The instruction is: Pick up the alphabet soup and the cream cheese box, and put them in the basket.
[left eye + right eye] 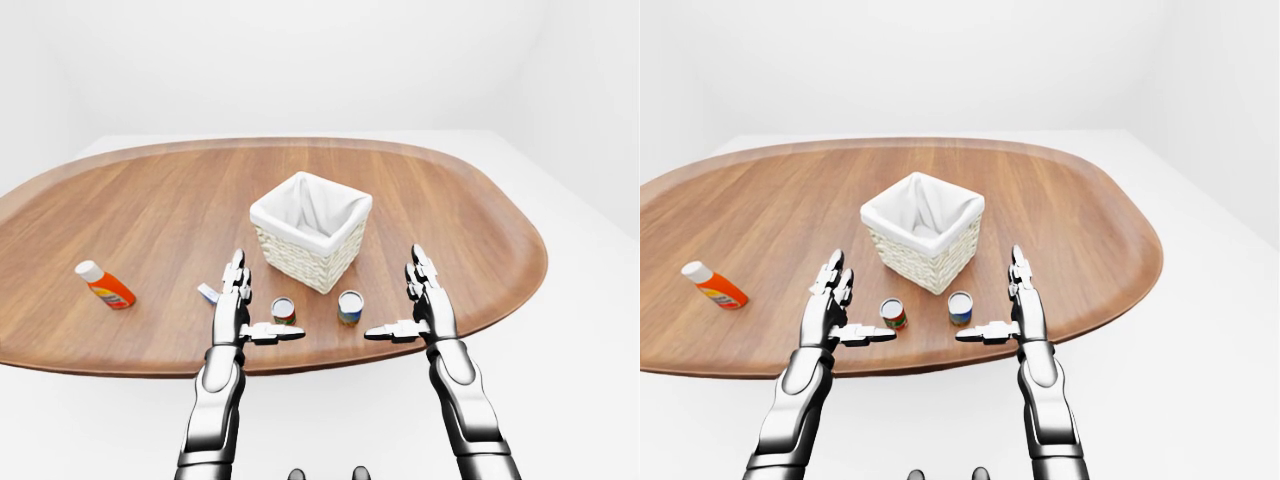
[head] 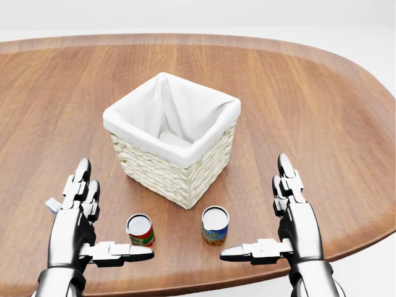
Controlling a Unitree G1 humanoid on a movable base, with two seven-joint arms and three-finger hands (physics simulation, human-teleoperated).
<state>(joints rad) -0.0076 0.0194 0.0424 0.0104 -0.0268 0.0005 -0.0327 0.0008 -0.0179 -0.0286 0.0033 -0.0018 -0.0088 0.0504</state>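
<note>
Two cans are standing upright on the wooden surface (image 2: 322, 111), near its bottom edge in the head view. The can with the red and green label (image 2: 140, 229) is sitting at lower left of the basket; the can with the blue and yellow label (image 2: 215, 225) is sitting to its right, just below the basket's nearest corner. Which of the two is the alphabet soup cannot be told from the labels. The two cans are standing apart from each other and from the basket. A small pale box (image 1: 208, 292), largely hidden in the head view by the left hand, is lying flat on the surface just left of that hand; it is too small to identify with certainty. The woven basket (image 2: 176, 167), lined with white cloth, is resting near the middle of the surface, turned corner-on to the camera. The left hand (image 2: 83, 219) is hovering at lower left with fingers spread and thumb pointing inward, holding nothing. The right hand (image 2: 288, 213) is mirroring it at lower right, likewise spread and holding nothing. An orange bottle with a white cap (image 1: 104, 285) is lying on its side well to the left.
</note>
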